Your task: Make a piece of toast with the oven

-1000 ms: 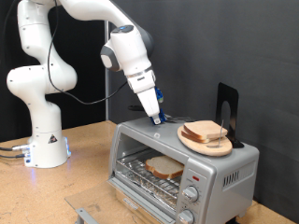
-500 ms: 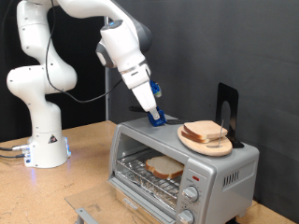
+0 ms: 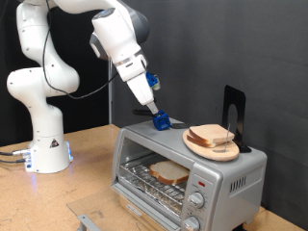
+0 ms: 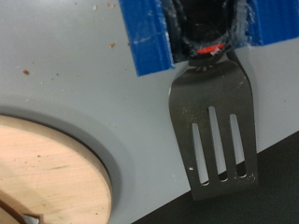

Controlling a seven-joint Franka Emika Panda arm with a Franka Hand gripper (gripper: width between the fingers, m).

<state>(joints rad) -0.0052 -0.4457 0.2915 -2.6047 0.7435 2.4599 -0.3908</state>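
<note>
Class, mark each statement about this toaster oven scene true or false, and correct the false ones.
1. A slice of bread lies on the rack inside the oven. True: the piece of toast shows through the door.
2. The plate of bread slices sits on the table beside the oven. False: it rests on top of the oven.
3. The gripper holds a slotted metal spatula. True.
4. The robot base stands at the exterior view's right. False: it stands at the left.
5. The spatula carries a bread slice. False: its blade is bare.
</note>
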